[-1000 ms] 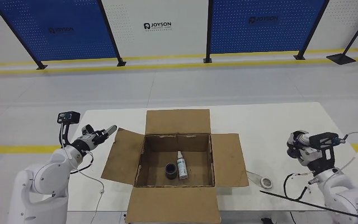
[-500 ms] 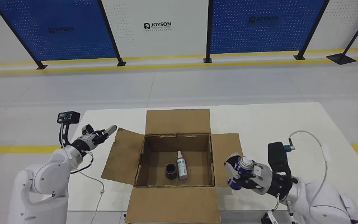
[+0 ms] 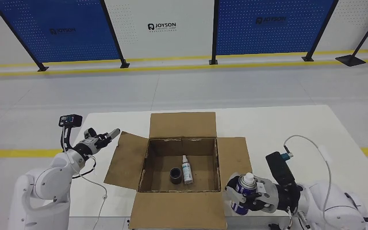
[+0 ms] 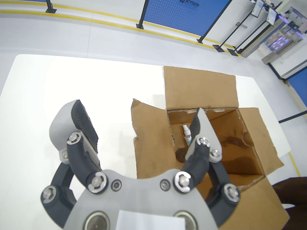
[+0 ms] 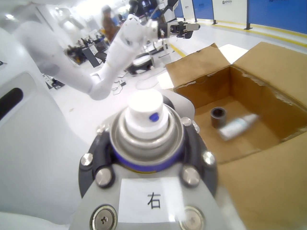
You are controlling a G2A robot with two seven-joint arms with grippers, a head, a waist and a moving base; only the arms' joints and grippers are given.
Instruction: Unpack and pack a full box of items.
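An open cardboard box [image 3: 183, 125] stands mid-table with its flaps spread out. On its floor lie a small white spray bottle [image 3: 186, 169] and a short black cylinder [image 3: 175, 175]; the right wrist view shows the bottle [image 5: 236, 126] and cylinder [image 5: 218, 117] too. My right gripper [image 3: 244, 195] is shut on a blue spray can with a white cap [image 3: 247, 183], upright beside the box's front right corner. The can [image 5: 143, 113] sits between that gripper's jaws. My left gripper [image 4: 138, 107] hangs open and empty above the table, left of the box [image 4: 199, 87].
The box's front flap [image 3: 178, 211] reaches the table's near edge, and the side flaps [image 3: 234, 164] spread left and right. Bare white tabletop [image 3: 287, 123] lies behind and right of the box. Blue and white partition panels [image 3: 161, 26] stand across the floor beyond.
My right arm has swung in from the table's right edge to the box's front right corner, carrying the spray can. The left arm has stayed put.
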